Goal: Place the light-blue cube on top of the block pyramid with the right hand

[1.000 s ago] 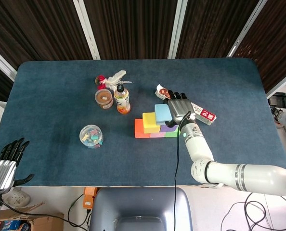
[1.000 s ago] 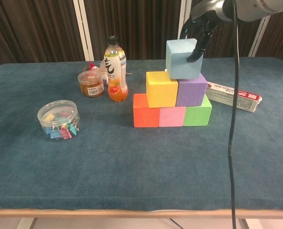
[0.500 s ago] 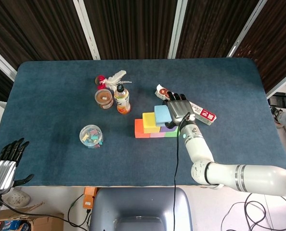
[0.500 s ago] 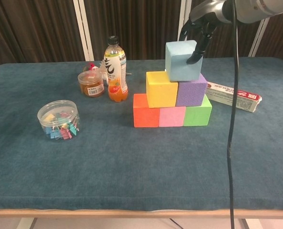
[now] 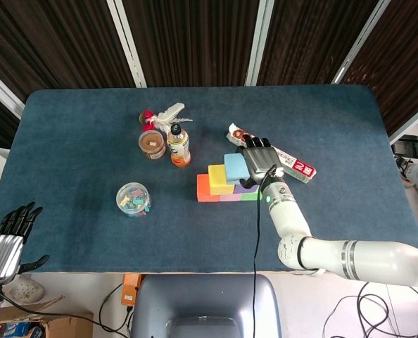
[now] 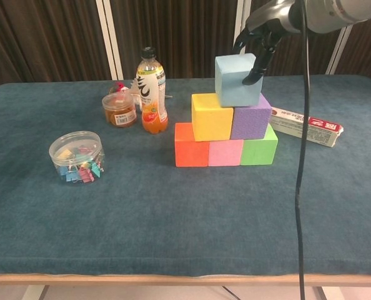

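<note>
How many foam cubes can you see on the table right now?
6. Bottom row: orange, pink, green. Second row: yellow, purple. Light-blue cube on top, held by the right hand. Others may hide behind.

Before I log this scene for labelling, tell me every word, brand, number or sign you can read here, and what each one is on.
Nothing can be read for certain.
Bottle: dark characters on its label, too small to read.
Long box: red patch with white print, blurred.
Brown jar: small white label, illegible.
Blocks, including the light-blue cube held by the right hand: no markings.
</note>
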`<state>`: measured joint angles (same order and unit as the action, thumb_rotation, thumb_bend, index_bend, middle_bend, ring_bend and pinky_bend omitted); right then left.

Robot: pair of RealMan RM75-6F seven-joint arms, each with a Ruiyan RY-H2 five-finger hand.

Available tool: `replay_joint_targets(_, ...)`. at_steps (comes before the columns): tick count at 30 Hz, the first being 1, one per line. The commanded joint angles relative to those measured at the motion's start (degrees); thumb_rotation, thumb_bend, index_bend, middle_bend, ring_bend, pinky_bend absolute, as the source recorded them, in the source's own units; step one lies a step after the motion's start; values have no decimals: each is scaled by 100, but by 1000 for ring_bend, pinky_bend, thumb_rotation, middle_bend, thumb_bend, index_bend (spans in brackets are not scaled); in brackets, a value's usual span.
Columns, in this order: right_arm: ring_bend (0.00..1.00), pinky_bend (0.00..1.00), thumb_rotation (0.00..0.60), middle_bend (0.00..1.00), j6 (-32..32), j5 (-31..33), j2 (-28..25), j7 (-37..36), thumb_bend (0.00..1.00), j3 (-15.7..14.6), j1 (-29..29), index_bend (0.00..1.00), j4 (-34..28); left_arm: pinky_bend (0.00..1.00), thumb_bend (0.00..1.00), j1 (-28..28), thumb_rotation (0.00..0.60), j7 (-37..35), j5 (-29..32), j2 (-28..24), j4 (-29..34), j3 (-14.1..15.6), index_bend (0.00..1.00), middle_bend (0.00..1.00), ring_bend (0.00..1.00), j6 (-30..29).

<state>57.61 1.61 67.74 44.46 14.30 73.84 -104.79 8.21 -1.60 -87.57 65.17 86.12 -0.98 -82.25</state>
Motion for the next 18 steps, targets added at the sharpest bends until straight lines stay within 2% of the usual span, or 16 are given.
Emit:
replay_joint_targets(1,0,0,600,0,-31,0,7,-16,245,-2,-3,252,12,104,65,-3,600,-2,-1,-2,3,0,0,0,0,-6)
replay_joint_targets(12,0,0,600,0,-7,-18,31,-16,245,-40,22,227,23,104,65,-9,600,-12,-8,-5,0,0,0,0,0,-18)
replay_joint_targets(18,0,0,600,0,34,-35,8,-38,245,-21,18,80,-26,104,65,-11,600,-17,-7,-3,-10,-2,0,0,0,-22)
